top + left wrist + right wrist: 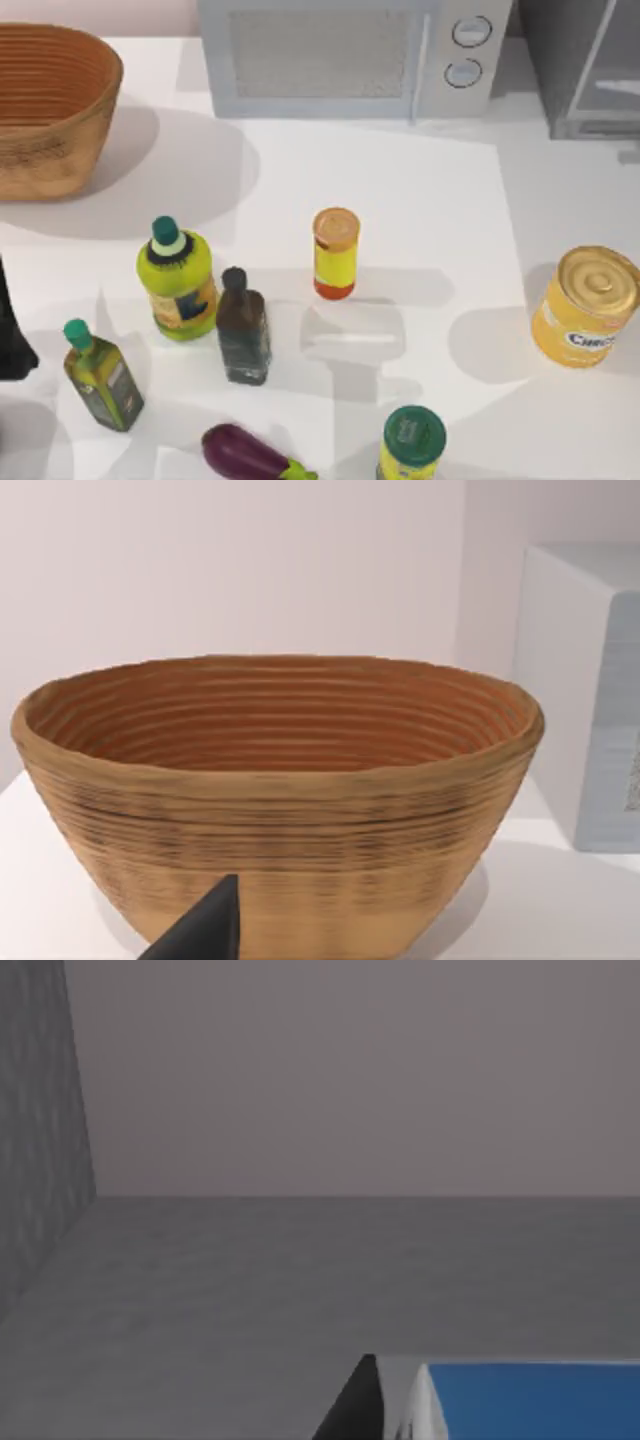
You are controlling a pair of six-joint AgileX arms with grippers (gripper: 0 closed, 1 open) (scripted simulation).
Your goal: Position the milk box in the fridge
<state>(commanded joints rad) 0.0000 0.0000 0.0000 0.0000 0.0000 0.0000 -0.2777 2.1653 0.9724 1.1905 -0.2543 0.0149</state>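
One blue-topped white milk box is seen inside the dark grey fridge, beside a right gripper finger; the grip cannot be told. On the white surface are counted three bottles, two jars, one yellow tin can, one aubergine, one woven basket and one microwave.

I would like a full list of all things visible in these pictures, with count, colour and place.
basket: 1, brown, table's far left
microwave: 1, light grey, far middle
fridge: 1, dark grey, far right
bottles: 3, green, dark and olive, left front
jar: 1, yellow with orange lid, middle
tin can: 1, yellow, right
eggplant: 1, purple, front
green-lidded container: 1, front edge
milk box: 1, blue top, over a grey floor in the right wrist view
left end effector: dark fingertip, facing the basket
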